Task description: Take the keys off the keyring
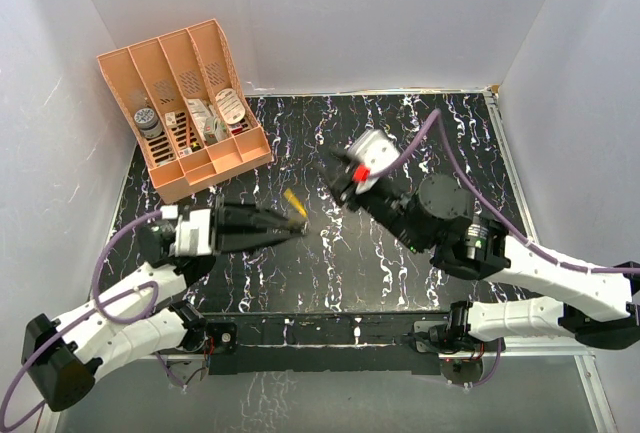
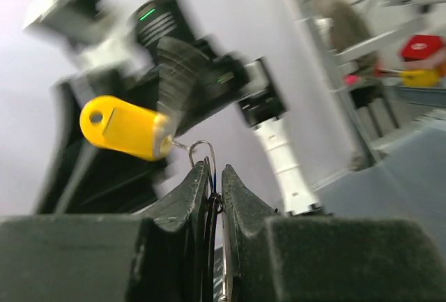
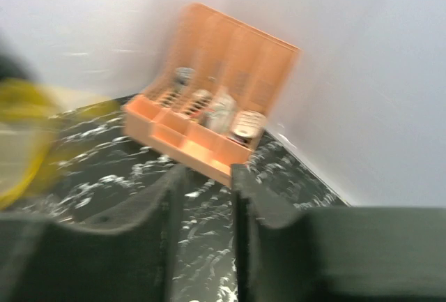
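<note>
My left gripper [image 2: 214, 174] is shut on the keyring [image 2: 203, 151], a thin silvery wire loop that sticks out above the fingertips. The yellow key [image 2: 124, 130] hangs from the loop and juts out to the left. In the top view the left gripper [image 1: 300, 230] is above the middle of the table, with the yellow key [image 1: 293, 201] just beyond its tips. The black key is not clearly visible; something thin and dark sits between the left jaws. My right gripper [image 1: 337, 190] is a short way to the right, facing the left one. In its own view the right gripper [image 3: 207, 174] is open and empty, with the yellow key a blur [image 3: 19, 138] at the left.
An orange compartment organiser [image 1: 185, 108] holding small items stands at the table's back left and also shows in the right wrist view [image 3: 216, 86]. The black marbled table [image 1: 400, 283] is enclosed by white walls at the left, back and right.
</note>
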